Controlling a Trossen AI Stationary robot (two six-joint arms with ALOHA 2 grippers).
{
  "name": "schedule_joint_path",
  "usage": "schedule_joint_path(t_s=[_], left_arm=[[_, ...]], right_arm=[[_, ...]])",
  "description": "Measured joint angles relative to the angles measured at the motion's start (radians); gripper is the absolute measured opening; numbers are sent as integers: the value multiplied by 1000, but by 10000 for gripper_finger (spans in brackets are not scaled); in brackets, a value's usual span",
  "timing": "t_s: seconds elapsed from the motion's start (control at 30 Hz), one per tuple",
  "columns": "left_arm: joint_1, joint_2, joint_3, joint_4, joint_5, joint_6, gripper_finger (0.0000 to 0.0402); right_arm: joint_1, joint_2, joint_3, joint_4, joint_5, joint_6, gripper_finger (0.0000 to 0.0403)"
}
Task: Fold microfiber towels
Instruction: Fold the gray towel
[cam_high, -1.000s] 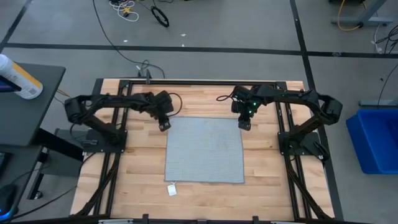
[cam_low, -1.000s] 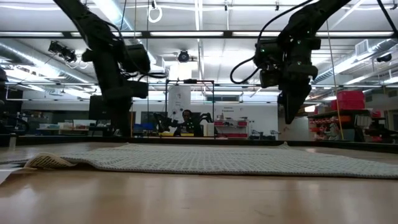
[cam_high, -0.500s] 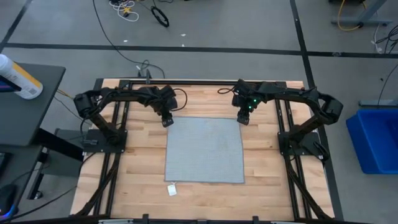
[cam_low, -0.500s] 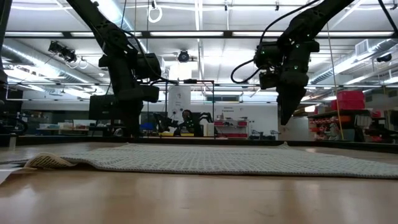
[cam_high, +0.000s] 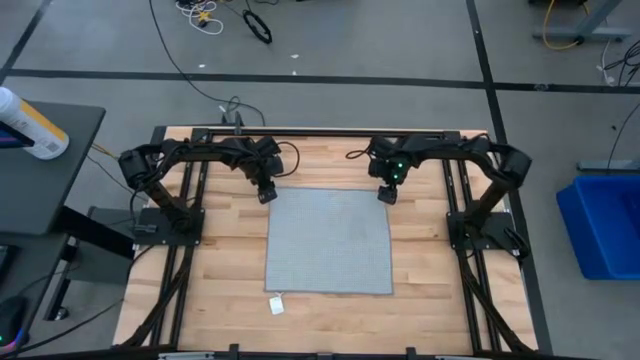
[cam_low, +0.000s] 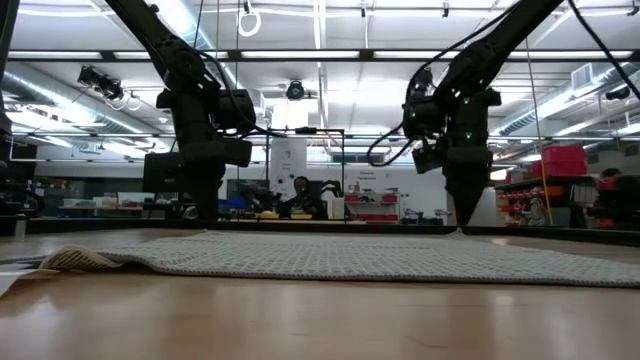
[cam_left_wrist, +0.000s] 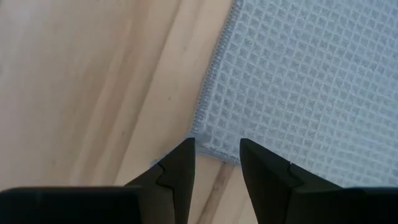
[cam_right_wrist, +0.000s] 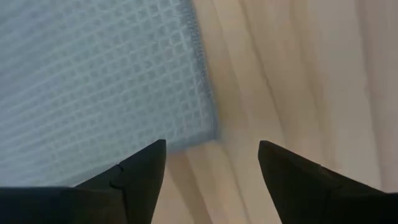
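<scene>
In the overhead view, the far left corner of the towel (cam_high: 328, 240) sits under the left gripper (cam_high: 265, 195), and the far right corner under the right gripper (cam_high: 384, 195), so contact cannot be judged there. The small white tag (cam_high: 276, 303) at the near left corner is too small to read. In the level view, the table (cam_low: 300, 320) blurs close to the camera. Both wrist views cut off most of the towel and the fingers' bases. A person (cam_low: 301, 193) beyond the table is too distant to make out.
</scene>
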Motion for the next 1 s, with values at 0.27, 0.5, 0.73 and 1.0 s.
schedule_joint_path(t_s=[0.27,0.5,0.73,1.0], left_arm=[[28,0,0,6,0,12,136],[58,0,0,6,47,33,142],[60,1,-1,2,59,30,179],[60,25,-2,10,58,30,185]], right_arm=[[0,40,0,51,3,-18,261],[-42,40,8,49,2,-28,272],[-45,40,8,51,-11,-28,274],[-31,40,8,69,-34,-28,262]])
